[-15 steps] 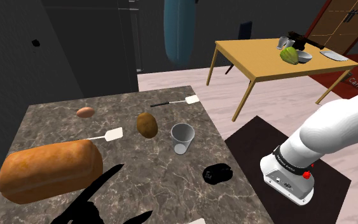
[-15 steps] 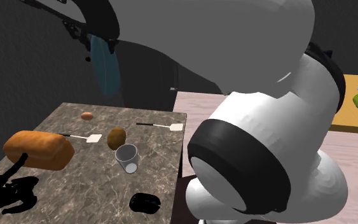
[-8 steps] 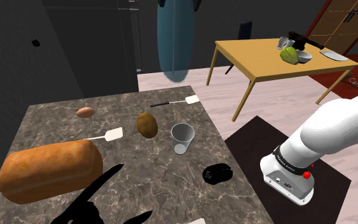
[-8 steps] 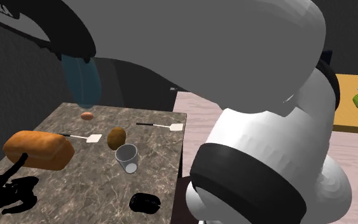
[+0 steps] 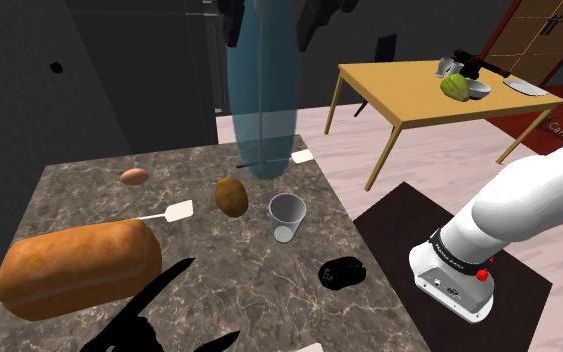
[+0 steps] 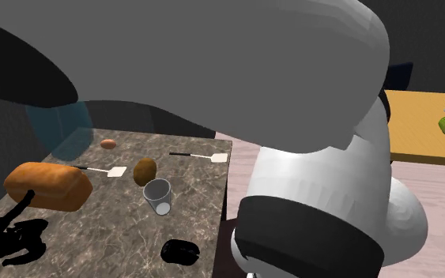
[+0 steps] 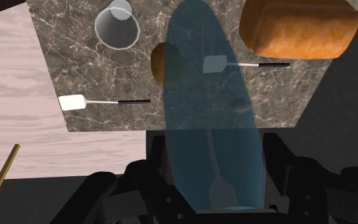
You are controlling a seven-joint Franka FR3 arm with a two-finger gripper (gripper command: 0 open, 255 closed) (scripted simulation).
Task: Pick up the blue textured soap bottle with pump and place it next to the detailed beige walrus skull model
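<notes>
The blue see-through soap bottle [image 5: 262, 90] hangs upright above the far edge of the marble table [image 5: 89, 190], over a white spatula. My gripper [image 5: 269, 14] is shut on its upper end, with a black finger on each side. In the wrist view the bottle [image 7: 209, 114] runs out from between the fingers [image 7: 155, 175] toward the table below. In the second exterior view only a blue patch of the bottle [image 6: 54, 126] shows under the arm. A black shape with tusk-like prongs [image 5: 149, 318] lies at the table's near corner, at the shoulder view's lower left.
On the table are a bread loaf [image 5: 77, 265], a brown potato [image 5: 231, 196], a grey cup [image 5: 287, 216], an egg [image 5: 134, 176], two white spatulas [image 5: 169, 213] and a small black lump [image 5: 341, 272]. A wooden table [image 5: 409, 100] stands beyond.
The gripper has carried the bottle downward and toward the shoulder view's left, from high over the floor to just above the table's far edge. The arm now covers more of the second exterior view.
</notes>
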